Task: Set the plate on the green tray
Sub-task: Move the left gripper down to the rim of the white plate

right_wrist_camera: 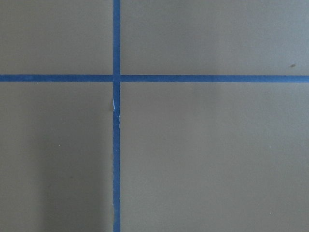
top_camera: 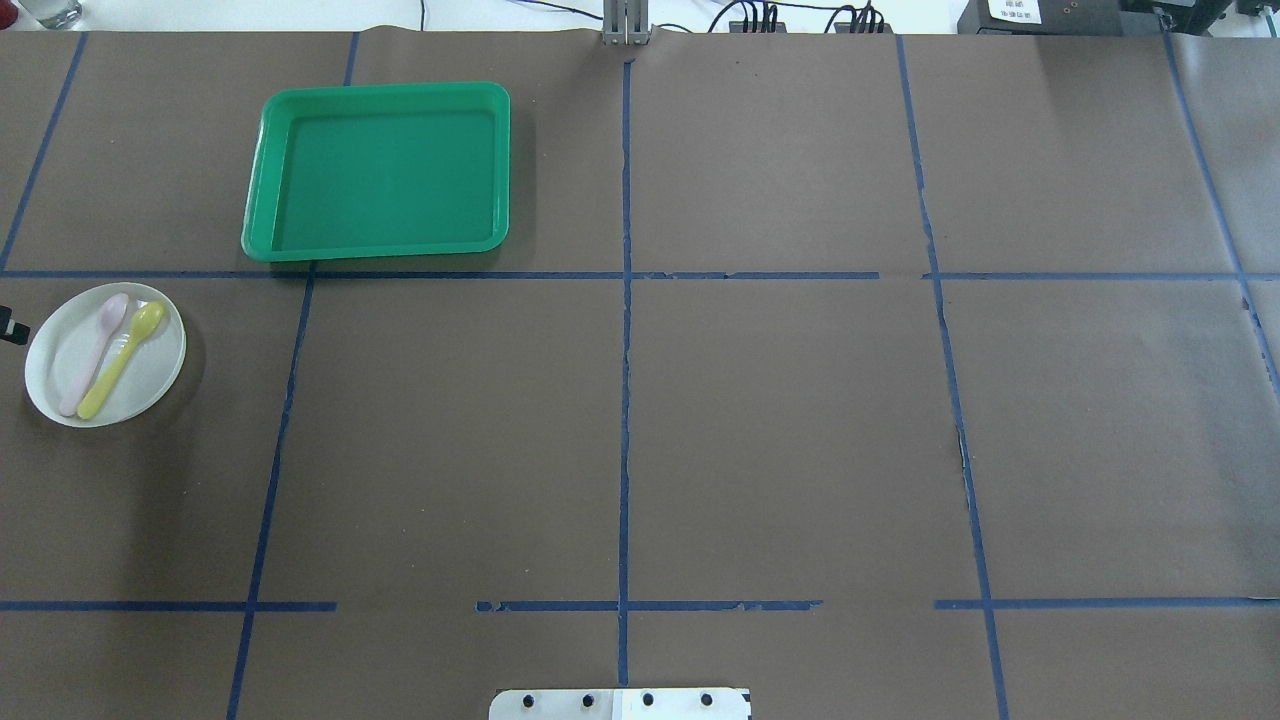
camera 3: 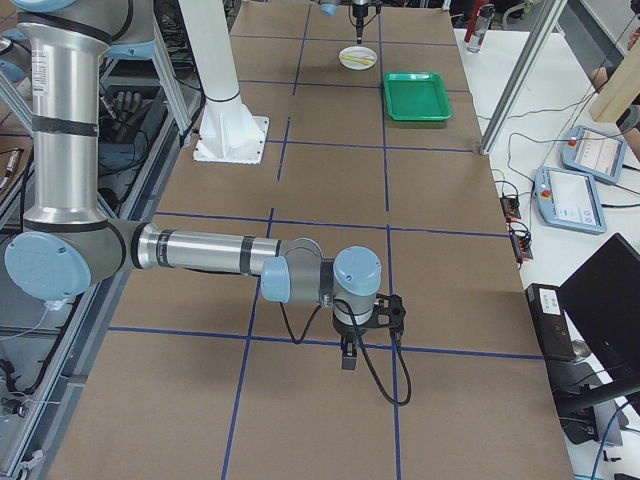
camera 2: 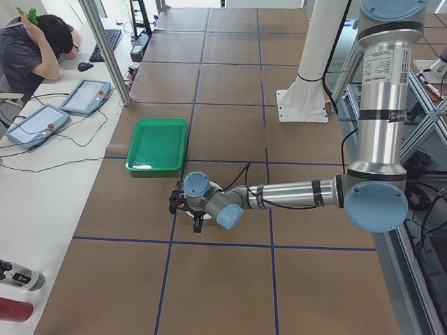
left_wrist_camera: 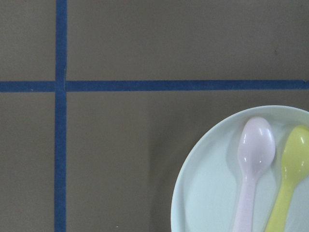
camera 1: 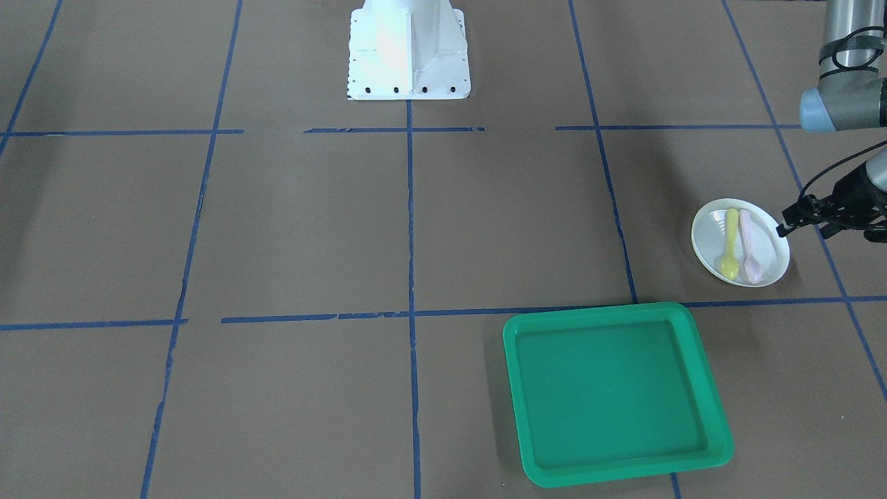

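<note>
The small white plate (camera 1: 714,242) lies on the brown table at the robot's far left, with a pink and a yellow spoon on it. It also shows in the overhead view (top_camera: 150,375) and partly in the left wrist view (left_wrist_camera: 212,183). The green tray (camera 1: 613,391) lies empty a short way from it, farther from the robot (top_camera: 380,170). My left gripper (camera 1: 804,232) hovers low at the plate's outer rim; its fingers look spread and hold nothing. My right gripper (camera 3: 350,352) hangs over bare table far from both, and it is open.
A pink spoon (top_camera: 95,350) and a yellow spoon (top_camera: 122,358) lie side by side on the plate. A white post stands at the middle of the table's edge on the robot's side. Blue tape lines cross the table. A person (camera 2: 35,49) and tablets (camera 2: 84,96) are at a side desk.
</note>
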Robot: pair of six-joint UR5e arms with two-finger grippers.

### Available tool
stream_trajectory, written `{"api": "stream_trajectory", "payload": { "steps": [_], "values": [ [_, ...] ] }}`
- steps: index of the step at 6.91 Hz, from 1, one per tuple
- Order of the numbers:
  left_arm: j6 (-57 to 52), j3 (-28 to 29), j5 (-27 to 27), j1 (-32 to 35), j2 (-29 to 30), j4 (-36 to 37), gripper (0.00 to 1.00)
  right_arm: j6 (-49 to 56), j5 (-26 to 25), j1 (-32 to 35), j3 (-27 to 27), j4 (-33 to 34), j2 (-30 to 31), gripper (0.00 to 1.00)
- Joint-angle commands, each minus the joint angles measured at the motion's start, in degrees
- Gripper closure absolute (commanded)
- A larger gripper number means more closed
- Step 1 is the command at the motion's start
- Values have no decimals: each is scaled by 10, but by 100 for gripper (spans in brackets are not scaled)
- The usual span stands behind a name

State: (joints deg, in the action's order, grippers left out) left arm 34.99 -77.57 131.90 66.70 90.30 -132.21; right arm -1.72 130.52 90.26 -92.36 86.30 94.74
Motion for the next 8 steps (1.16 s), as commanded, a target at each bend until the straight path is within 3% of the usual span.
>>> {"api": "stream_trajectory", "payload": {
  "steps": [1, 2, 6, 7, 8],
  "values": [
    [3, 13, -19, -16, 11, -2, 2, 0, 0, 0, 0, 0, 0, 0],
    [3, 15, -19, -17, 14, -2, 7, 0, 0, 0, 0, 0, 0, 0],
    [3, 19, -19, -28, 14, -2, 14, 0, 0, 0, 0, 0, 0, 0],
    [2, 21, -18, -28, 15, -2, 28, 0, 0, 0, 0, 0, 0, 0],
    [0, 22, -18, -29, 14, -2, 50, 0, 0, 0, 0, -1, 0, 0]
  ]
}}
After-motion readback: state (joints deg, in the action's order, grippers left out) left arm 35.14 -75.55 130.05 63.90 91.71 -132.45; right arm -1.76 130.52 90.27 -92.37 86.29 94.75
